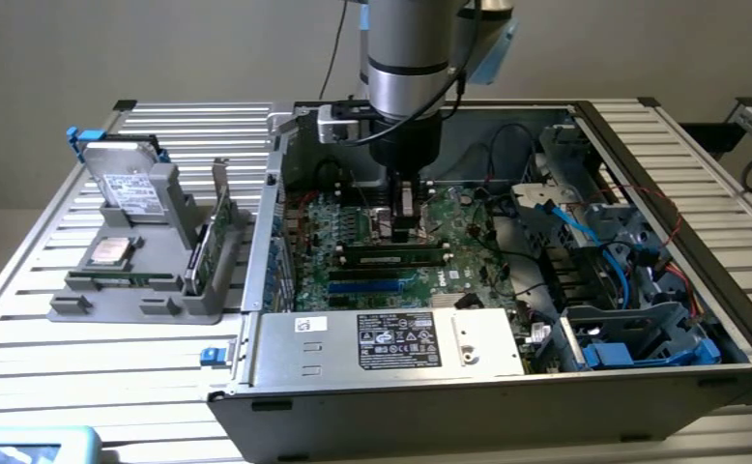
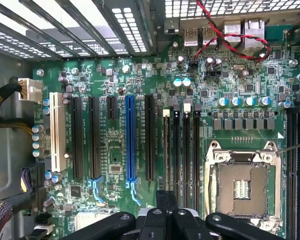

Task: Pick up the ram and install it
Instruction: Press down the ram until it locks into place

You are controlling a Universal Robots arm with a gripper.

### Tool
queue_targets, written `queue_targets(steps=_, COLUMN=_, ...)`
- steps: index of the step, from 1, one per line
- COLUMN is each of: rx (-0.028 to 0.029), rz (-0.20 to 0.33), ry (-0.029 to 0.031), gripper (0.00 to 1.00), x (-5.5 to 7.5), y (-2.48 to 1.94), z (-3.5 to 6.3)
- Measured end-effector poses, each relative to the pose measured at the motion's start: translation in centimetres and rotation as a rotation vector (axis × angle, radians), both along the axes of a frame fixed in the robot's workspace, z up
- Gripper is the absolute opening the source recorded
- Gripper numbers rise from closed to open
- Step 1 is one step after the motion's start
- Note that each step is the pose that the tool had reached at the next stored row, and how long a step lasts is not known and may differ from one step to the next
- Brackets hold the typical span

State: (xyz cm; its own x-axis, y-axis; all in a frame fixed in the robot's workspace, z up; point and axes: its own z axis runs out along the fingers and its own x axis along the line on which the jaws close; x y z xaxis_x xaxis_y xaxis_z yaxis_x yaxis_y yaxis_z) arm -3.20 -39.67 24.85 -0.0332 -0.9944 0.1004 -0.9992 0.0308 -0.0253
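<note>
Status, exterior view: the case [image 1: 479, 411] lies open on the bench [image 1: 15, 319], and the arm reaches down into it over the motherboard [image 1: 460, 217]. The hand [image 1: 406, 232] is down at the memory slots with its fingers together and nothing visibly clamped between them. The ram [image 1: 395, 258] stands on edge across the board, just beside the fingertips and apparently in a slot. Contact between hand and ram cannot be confirmed. The holder [image 1: 137, 290] on the bench carries other parts.

Wrist view: the hand [image 2: 166, 199], fingers together, sits directly over the row of memory slots [image 2: 182, 150], beside the empty CPU socket [image 2: 241, 187]. Which slot holds the ram cannot be told here.

Assessment: pick-up and placement appear complete. Full seating and latch closure remain unverified.
</note>
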Motion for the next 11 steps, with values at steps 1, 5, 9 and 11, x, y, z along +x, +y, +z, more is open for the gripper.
queue_targets(steps=1, rx=0.0, rz=0.0, ry=0.0, gripper=0.11, x=0.0, y=0.0, z=0.0)
queue_targets(steps=5, rx=0.0001, rz=0.0, ry=-0.0001, gripper=0.11, x=0.0, y=0.0, z=0.0)
queue_targets(steps=9, rx=0.0, rz=0.0, ry=0.0, gripper=0.11, x=0.0, y=0.0, z=0.0)
queue_targets(steps=11, rx=0.0, rz=0.0, ry=0.0, gripper=0.11, x=0.0, y=0.0, z=0.0)
